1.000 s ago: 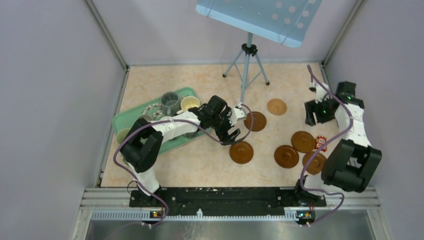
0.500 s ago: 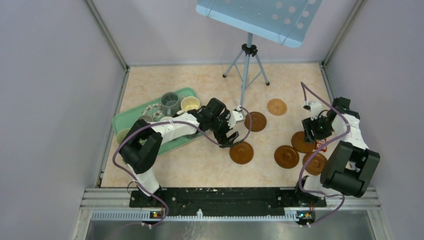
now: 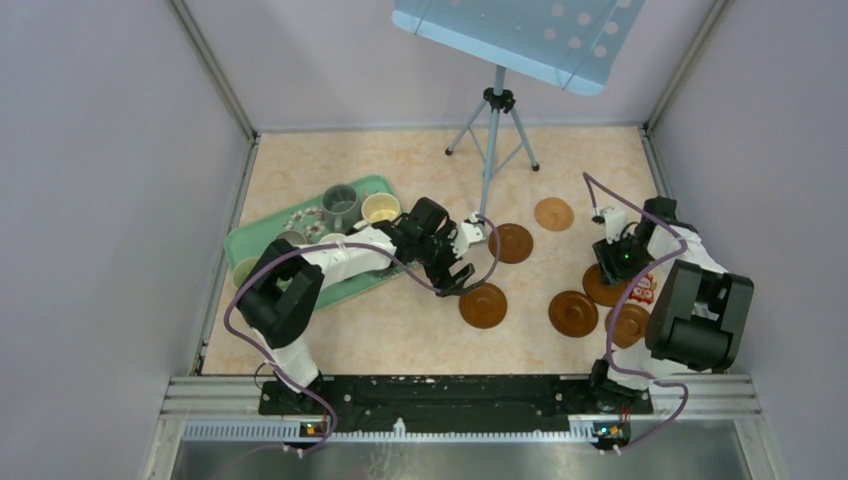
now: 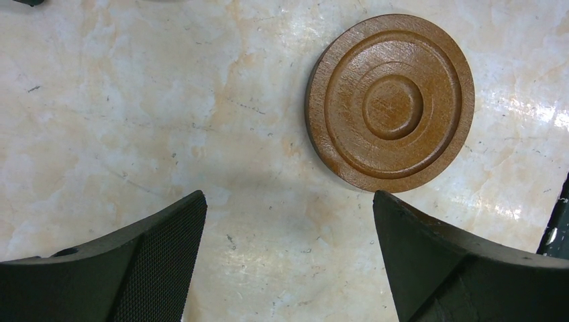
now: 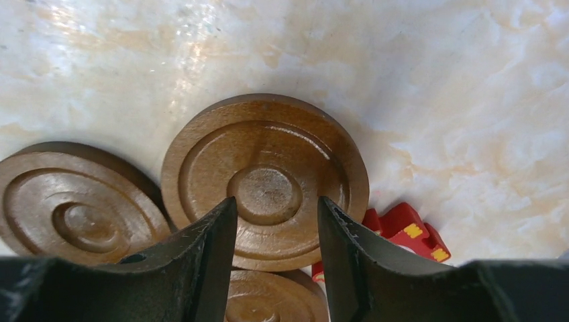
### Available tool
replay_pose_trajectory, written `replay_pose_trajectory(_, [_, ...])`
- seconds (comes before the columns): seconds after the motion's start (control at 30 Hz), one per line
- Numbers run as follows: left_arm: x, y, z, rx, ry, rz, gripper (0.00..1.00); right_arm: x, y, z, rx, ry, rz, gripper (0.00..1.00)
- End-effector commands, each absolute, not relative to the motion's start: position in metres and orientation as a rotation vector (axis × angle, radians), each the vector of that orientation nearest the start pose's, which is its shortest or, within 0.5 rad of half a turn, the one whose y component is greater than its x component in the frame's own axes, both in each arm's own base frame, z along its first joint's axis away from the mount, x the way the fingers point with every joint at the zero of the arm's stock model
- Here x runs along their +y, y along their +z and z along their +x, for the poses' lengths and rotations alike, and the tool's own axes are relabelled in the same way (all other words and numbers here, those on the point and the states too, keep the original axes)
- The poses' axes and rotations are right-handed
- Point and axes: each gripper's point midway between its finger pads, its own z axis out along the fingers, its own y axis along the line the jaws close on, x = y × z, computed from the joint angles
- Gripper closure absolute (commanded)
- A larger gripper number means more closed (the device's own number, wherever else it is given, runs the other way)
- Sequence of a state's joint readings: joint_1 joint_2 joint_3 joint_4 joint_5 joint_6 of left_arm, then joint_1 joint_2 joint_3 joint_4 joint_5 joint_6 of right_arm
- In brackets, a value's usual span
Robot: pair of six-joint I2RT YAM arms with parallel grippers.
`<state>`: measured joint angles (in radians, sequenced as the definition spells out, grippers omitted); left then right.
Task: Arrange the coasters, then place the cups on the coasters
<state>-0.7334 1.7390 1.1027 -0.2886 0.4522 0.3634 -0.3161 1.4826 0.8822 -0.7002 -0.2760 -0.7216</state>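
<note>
I'm at the coaster-arranging step. On the pale marbled bench (image 3: 400, 335), the green floral tray (image 3: 262, 238) at the left edge holds the handled ceramic mugs (image 3: 340, 203). The round brown wooden coasters (image 3: 573, 313) lie scattered from centre to right edge. My right gripper (image 5: 275, 208) hangs half-open and empty over one coaster (image 5: 268, 151) crowded against two others. I judge the next move must free it from them. The left gripper (image 4: 288, 201) is wide open and empty beside a lone coaster (image 4: 390, 102).

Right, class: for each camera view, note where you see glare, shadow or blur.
Top external: even light, only soft shadows. Left wrist: white glare on the table right of the lone coaster, sharp focus. Right wrist: glare upper left, sheen on the middle coaster, near fingers slightly soft.
</note>
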Motion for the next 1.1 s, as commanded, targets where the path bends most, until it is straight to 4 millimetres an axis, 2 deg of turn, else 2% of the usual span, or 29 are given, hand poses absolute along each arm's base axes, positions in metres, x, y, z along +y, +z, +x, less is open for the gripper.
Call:
replay_pose_trajectory(0.0, [-0.327, 0.078, 0.267, 1.971, -0.739, 1.437, 0.01, -0.071, 0.025, 0.272, 2.694, 0.073, -0.626, 0.53])
replay_pose_trajectory(0.2, [-0.327, 0.075, 0.269, 1.978, -0.737, 1.432, 0.01, -0.064, 0.015, 0.280, 2.691, 0.079, -0.628, 0.54])
replay_pose_trajectory(0.53, [-0.322, 0.070, 0.277, 2.005, -0.740, 1.404, 0.01, -0.043, 0.009, 0.320, 2.655, 0.106, -0.590, 0.59])
replay_pose_trajectory(0.87, [-0.319, 0.065, 0.284, 2.020, -0.747, 1.388, 0.01, -0.016, 0.008, 0.351, 2.624, 0.140, -0.632, 0.60])
replay_pose_trajectory(1.07, [-0.317, 0.064, 0.286, 2.026, -0.751, 1.380, 0.01, -0.012, 0.010, 0.354, 2.628, 0.166, -0.633, 0.60])
